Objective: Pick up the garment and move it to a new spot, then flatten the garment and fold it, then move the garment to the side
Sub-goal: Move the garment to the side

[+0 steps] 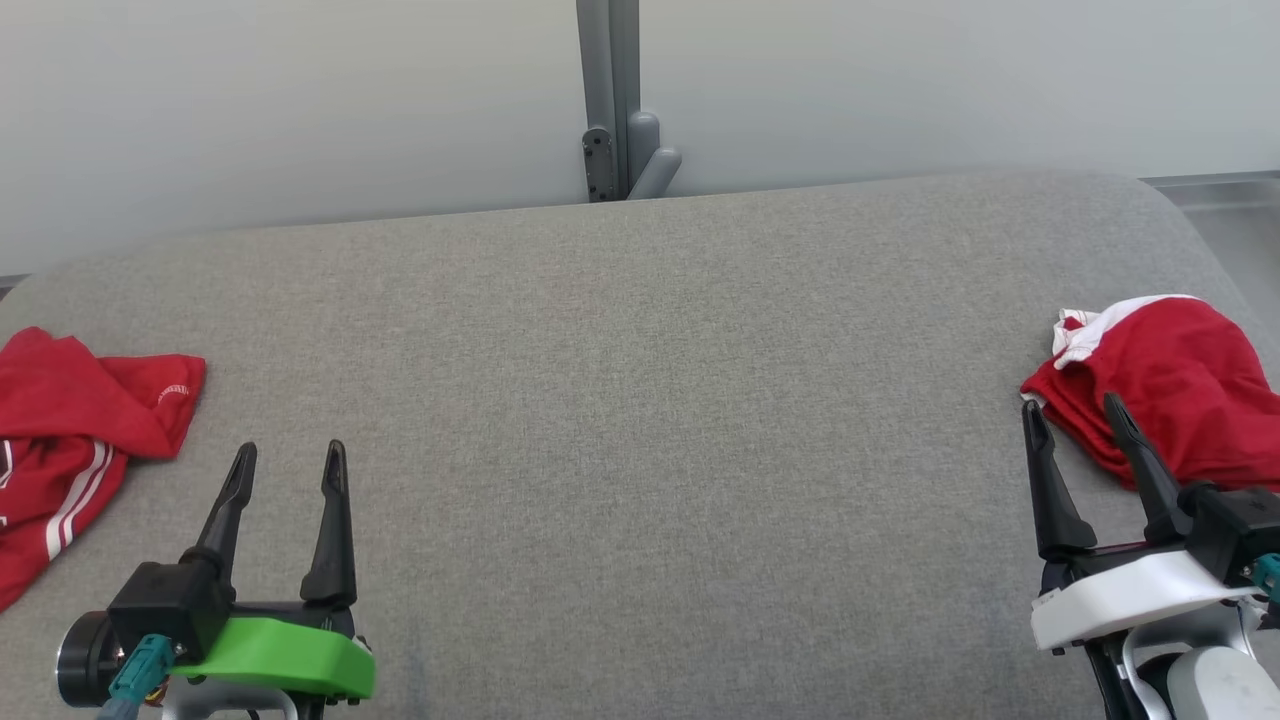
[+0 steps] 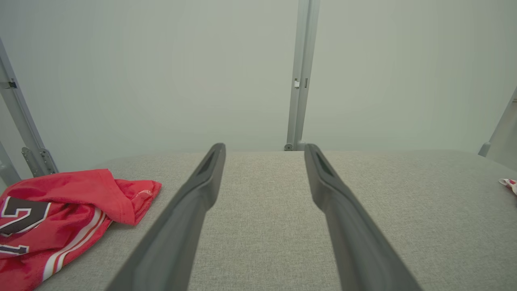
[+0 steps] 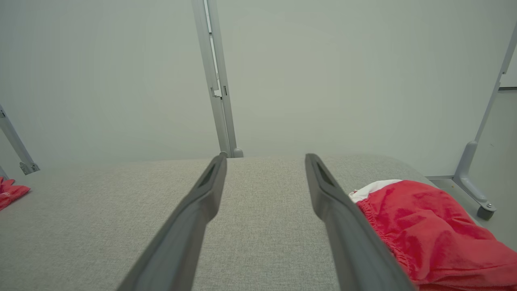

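Observation:
Two crumpled red garments lie on the grey padded table. A red jersey with white stripes and a dark number sits at the left edge. A red garment with white trim is bunched at the right edge. My left gripper hovers open over bare table, just right of the jersey and apart from it. On the other side my right gripper is open too, its outer finger overlapping the near left edge of the right garment, with nothing between the fingers.
A pale wall with a grey upright post stands behind the table's far edge. The table's rounded right corner drops to the floor beside a frame leg with a caster.

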